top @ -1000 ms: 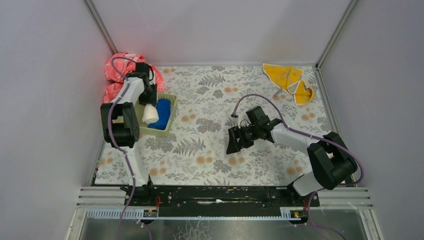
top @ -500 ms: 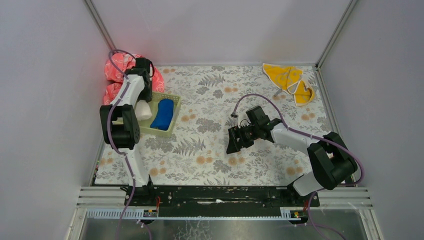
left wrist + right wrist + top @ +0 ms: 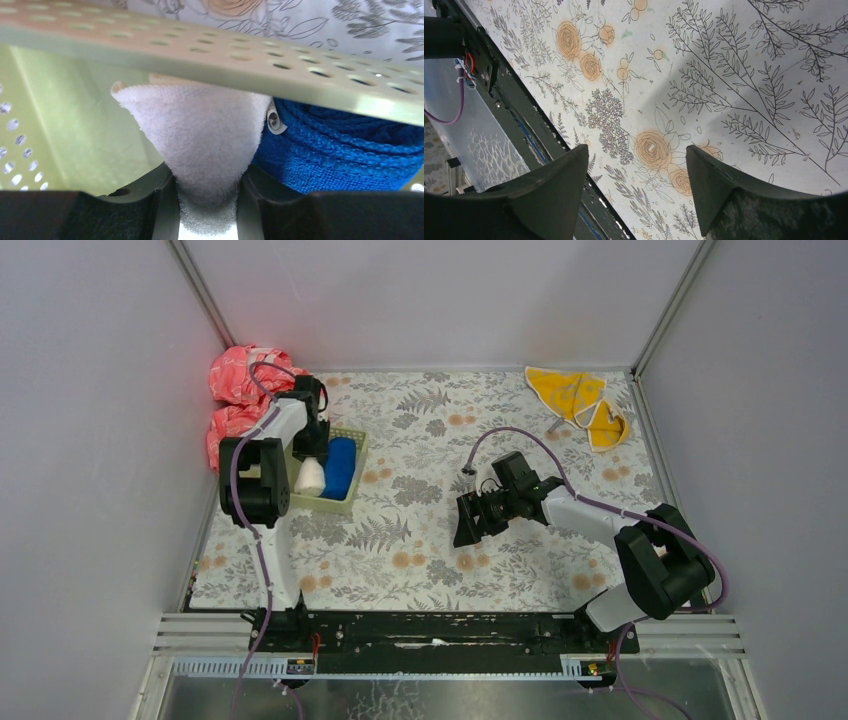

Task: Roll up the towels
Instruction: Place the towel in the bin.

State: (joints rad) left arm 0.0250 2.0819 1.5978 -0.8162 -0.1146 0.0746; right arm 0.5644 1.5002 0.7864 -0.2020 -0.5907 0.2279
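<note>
Currently seeing a floral tablecloth [image 3: 430, 540] covering the whole work surface. Seeing both arms reaching out over it: left arm [image 3: 252, 490] stretching toward the far-left corner, right arm [image 3: 585, 515] angling in toward mid-table. Noting a pink-red patterned cloth [image 3: 232, 390] lying bunched in the far-left corner, just behind a pale green perforated basket [image 3: 330, 504]. Spotting the yellow-orange towel [image 3: 578, 398] lying unrolled and crumpled in the far-right corner, well apart from both arms. Seeing the royal blue towel [image 3: 341, 468] lying rolled inside the basket, on its right side. Seeing the cream-white towel [image 3: 309, 477] sitting rolled in the same basket, on the left, touching the blue roll. Reading the left gripper [image 3: 208, 185] as clamping on the cream-white towel: in the left wrist view, getting white terry pinched in the jaws, cloth bulging out past the tips, blue terry pressing against it on the right, basket rim crossing above. Reading the right gripper [image 3: 636, 152] as gaping wide, holding nothing, hovering above bare tablecloth near the table's middle, only printed flowers showing between the jaws.
</note>
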